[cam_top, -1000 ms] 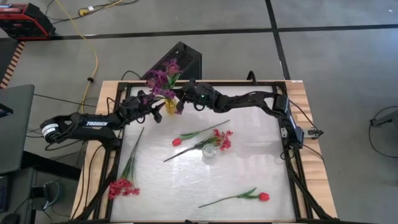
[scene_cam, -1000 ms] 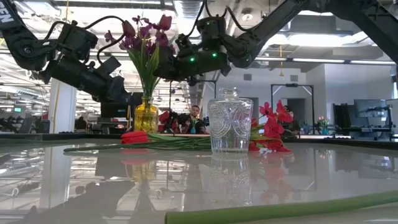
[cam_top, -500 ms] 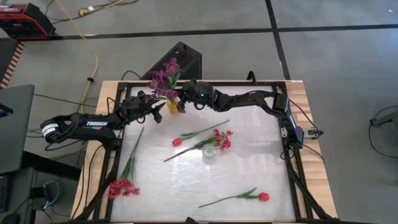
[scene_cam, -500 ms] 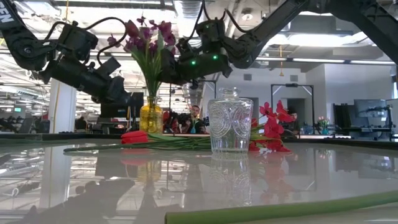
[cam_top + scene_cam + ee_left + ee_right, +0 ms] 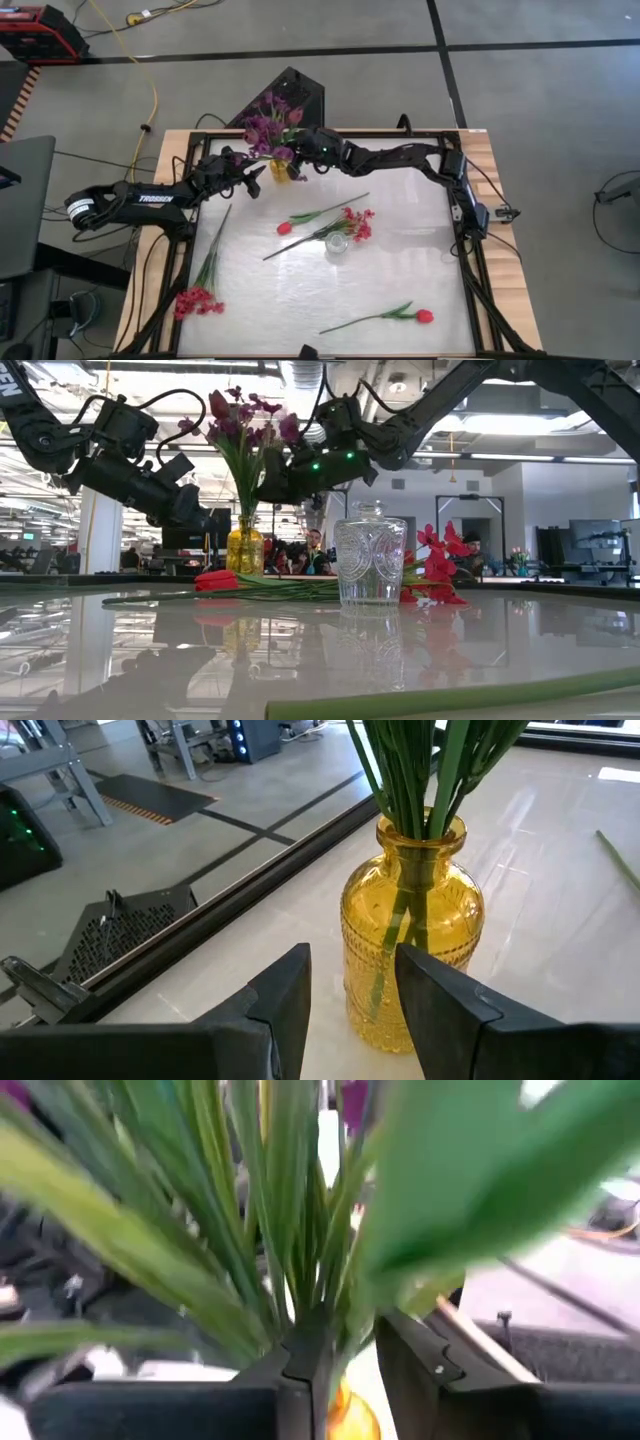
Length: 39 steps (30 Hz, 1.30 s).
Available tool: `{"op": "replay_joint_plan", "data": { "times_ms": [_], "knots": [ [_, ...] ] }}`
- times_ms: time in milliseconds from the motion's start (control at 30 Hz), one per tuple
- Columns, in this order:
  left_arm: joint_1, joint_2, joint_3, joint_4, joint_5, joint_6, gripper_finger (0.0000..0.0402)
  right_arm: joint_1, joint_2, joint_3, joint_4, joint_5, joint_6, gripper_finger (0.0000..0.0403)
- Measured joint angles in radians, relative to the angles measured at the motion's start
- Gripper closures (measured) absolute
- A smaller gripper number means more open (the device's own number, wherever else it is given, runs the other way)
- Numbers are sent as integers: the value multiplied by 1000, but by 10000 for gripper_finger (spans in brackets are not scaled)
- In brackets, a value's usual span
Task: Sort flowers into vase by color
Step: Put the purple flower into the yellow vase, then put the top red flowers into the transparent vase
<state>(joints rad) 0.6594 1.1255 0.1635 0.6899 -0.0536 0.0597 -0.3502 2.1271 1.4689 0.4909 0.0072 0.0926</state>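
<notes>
Currently right pincer (image 5: 296, 161) is opening around the green stems of the purple flowers (image 5: 266, 122) standing in the yellow vase (image 5: 277, 170). Left pincer (image 5: 352, 995) sits slightly apart just beside that vase, touching nothing. Clear glass jar (image 5: 338, 243) stands mid-table, empty. Red flowers (image 5: 197, 300) lie loose on the table (image 5: 420, 260).

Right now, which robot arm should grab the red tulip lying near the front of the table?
Probably the right. Its end effector is opening among the purple stems, while the left end effector sits free beside the yellow vase. The red tulip lies nearer the right side, too.
</notes>
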Motion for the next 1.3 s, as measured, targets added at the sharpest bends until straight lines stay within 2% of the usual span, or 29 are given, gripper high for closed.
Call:
{"op": "replay_joint_plan", "data": {
  "times_ms": [300,500,700,867,967,1100,1300],
  "knots": [
    [0,0,1,20,4,-11,264,-12,-131,0,-268,-14,-115,213],
    [0,0,1,19,25,-50,264,-15,-257,1,-590,-16,-178,162],
    [-29,0,1,15,87,-93,264,-4,-351,1,-866,-17,-199,150],
    [-125,-1,1,-4,101,-121,264,33,-415,-12,-1049,-16,-124,154],
    [-203,-11,1,-30,94,-125,264,78,-458,-57,-1059,-12,-54,157],
    [-313,-52,1,-89,32,-143,264,161,-502,-129,-1054,-3,36,158],
    [-484,-95,1,-163,-31,-192,264,303,-530,-208,-1064,131,157,158]
  ]
}}
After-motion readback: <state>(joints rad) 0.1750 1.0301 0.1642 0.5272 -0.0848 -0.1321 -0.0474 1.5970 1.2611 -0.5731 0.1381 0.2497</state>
